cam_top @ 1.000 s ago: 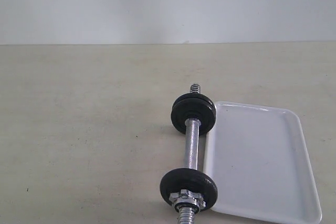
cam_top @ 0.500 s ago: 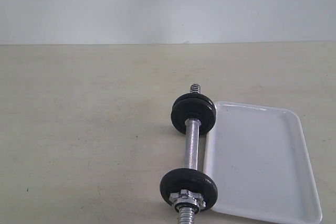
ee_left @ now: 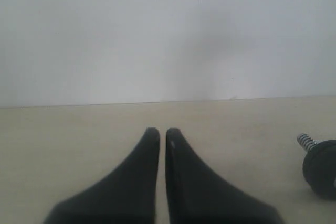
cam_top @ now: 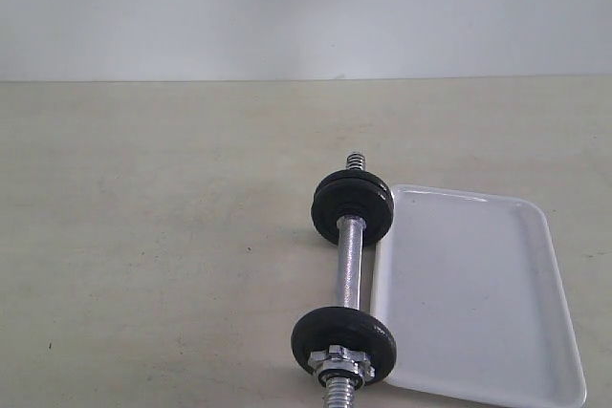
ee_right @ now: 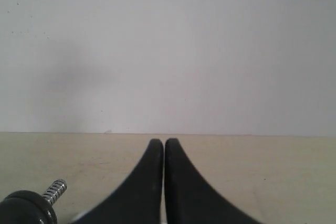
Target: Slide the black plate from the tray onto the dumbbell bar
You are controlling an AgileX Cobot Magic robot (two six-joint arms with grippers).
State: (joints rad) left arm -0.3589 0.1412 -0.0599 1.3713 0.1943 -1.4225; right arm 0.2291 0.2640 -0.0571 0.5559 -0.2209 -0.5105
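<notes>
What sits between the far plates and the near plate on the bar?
Only the dumbbell bar itself, its bare chrome middle, shown in the exterior view.

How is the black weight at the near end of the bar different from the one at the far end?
The near weight has a silver star nut against it; the far weight shows only bare thread. The far weight looks like two discs stacked; the near weight looks like one. Both are black, round and sit on the bar beside the tray.

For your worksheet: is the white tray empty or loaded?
Empty: the tray shows bare white; the black plates sit on the dumbbell bar.
</notes>
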